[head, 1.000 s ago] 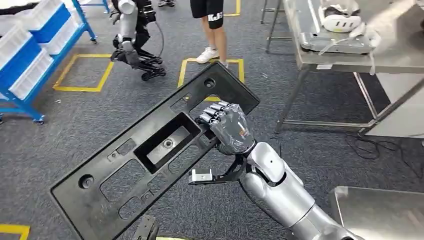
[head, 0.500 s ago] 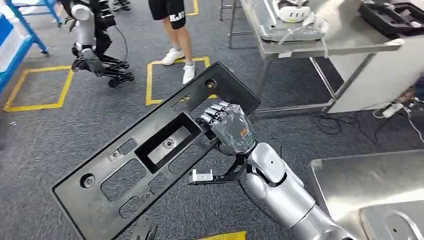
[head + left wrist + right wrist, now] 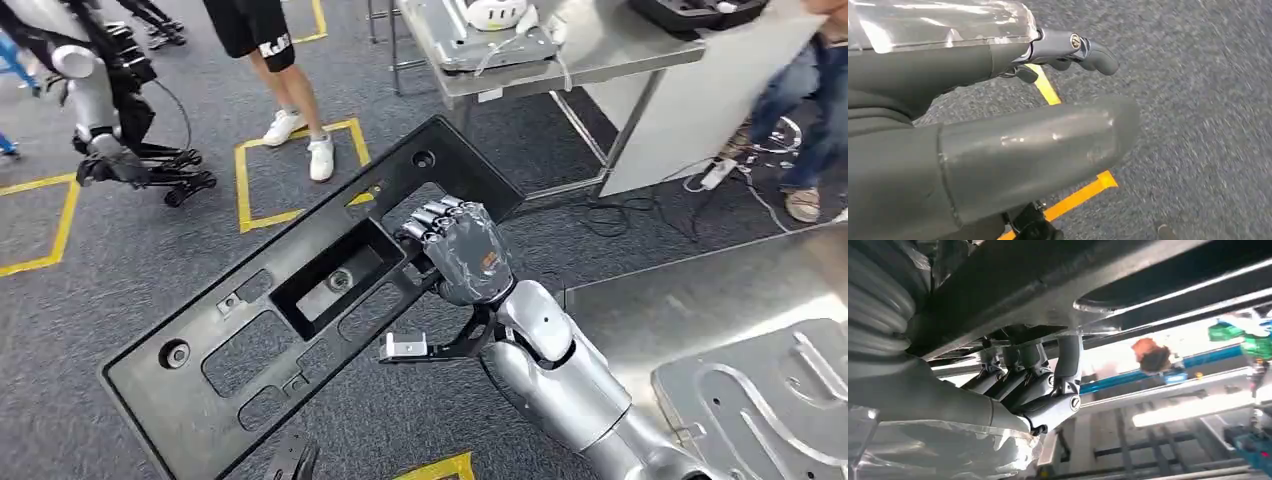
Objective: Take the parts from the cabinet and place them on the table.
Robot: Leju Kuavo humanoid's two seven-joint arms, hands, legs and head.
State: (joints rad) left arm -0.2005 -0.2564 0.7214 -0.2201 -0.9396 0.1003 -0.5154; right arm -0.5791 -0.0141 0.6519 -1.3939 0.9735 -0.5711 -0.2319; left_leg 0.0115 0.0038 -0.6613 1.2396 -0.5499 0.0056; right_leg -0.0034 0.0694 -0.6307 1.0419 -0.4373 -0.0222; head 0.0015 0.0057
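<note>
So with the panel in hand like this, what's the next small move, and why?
Probably carry the black panel rightward toward the steel table. The right hand grips it at an inner edge, held over carpet, and the table surface lies just to the robot's right, not yet under the part.

A robotics workshop: grey carpet floor (image 3: 120,270) marked with yellow tape squares (image 3: 300,175), steel surfaces (image 3: 610,50), another robot (image 3: 95,110) on a stand, people (image 3: 270,60) standing about.

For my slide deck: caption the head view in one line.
Right hand grips a long black panel above grey carpet, a steel table at right.
</note>
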